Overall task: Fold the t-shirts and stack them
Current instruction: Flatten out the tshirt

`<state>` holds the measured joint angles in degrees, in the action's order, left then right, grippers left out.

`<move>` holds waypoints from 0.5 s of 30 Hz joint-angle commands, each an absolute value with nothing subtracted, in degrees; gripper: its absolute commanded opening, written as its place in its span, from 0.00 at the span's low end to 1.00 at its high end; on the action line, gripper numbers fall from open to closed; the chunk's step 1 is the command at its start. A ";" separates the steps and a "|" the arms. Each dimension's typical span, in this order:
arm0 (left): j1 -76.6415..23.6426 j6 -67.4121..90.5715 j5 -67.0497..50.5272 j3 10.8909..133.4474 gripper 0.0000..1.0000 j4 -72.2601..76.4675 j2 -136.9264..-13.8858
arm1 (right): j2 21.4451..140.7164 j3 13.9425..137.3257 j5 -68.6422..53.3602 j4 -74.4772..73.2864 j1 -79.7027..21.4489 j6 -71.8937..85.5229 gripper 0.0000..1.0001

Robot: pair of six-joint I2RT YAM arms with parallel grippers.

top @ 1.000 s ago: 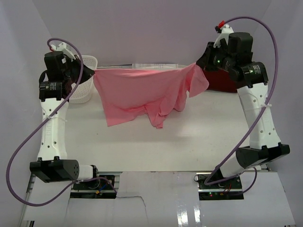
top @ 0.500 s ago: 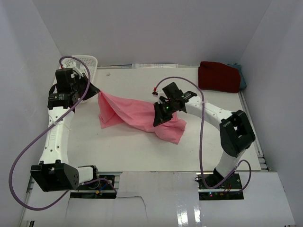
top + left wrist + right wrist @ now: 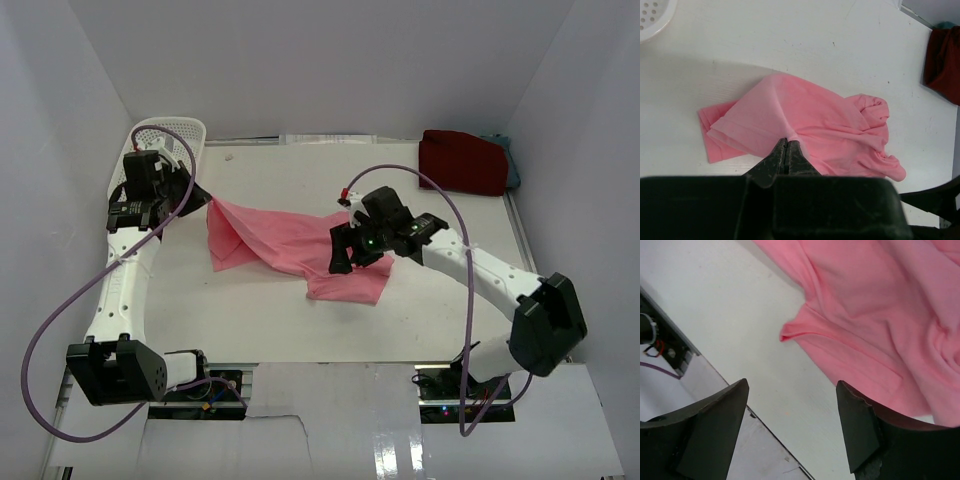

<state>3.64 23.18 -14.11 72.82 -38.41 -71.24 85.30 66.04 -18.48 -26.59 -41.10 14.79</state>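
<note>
Left hand (image 3: 786, 142) pinches pink t-shirt (image 3: 830, 125); right hand (image 3: 791, 385) hovers above.

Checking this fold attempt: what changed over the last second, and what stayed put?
Both arms brought the pink t-shirt down from its stretched-out hold at the far edge, crumpled onto the table. The right hand let go and hovers open over its near edge. The left hand stays shut on the cloth. The dark red t-shirt and basket have not moved.

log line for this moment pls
left gripper: shut on pink shirt | right gripper: open, over pink shirt edge | red shirt: far right corner
</note>
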 commanded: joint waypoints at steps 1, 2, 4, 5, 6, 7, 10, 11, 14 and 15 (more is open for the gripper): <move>3.78 22.50 -14.24 72.51 0.00 -36.56 -70.58 | 79.72 60.31 -8.19 -28.29 -41.22 12.39 0.77; 3.78 22.41 -14.15 72.42 0.00 -36.56 -70.66 | 78.76 59.07 -6.17 -28.56 -41.22 12.65 0.77; 3.78 22.32 -14.15 72.33 0.00 -36.47 -70.75 | 78.57 56.26 -4.58 -28.91 -41.13 13.71 0.77; 3.78 22.24 -14.06 72.07 0.00 -36.47 -70.66 | 78.92 55.73 -3.44 -29.00 -41.13 14.23 0.75; 3.78 22.24 -14.06 71.98 0.00 -36.39 -70.66 | 79.36 55.03 -3.34 -29.00 -41.13 14.76 0.73; 3.78 22.24 -14.06 71.90 0.00 -36.30 -70.66 | 79.80 54.93 -3.25 -28.92 -41.05 15.03 0.71; 3.78 22.15 -14.33 71.46 0.00 -36.21 -70.58 | 82.08 55.28 -2.64 -28.74 -40.52 15.99 0.60; 3.78 22.15 -14.24 71.37 0.00 -36.21 -70.49 | 83.22 55.37 -1.85 -29.00 -40.08 16.43 0.56; 3.78 21.88 -13.89 71.10 0.00 -36.21 -70.23 | 84.37 55.11 -3.25 -28.04 -37.53 16.61 0.50; 3.78 21.88 -13.97 71.10 0.00 -36.21 -70.31 | 84.72 55.11 -3.43 -27.86 -37.09 16.61 0.50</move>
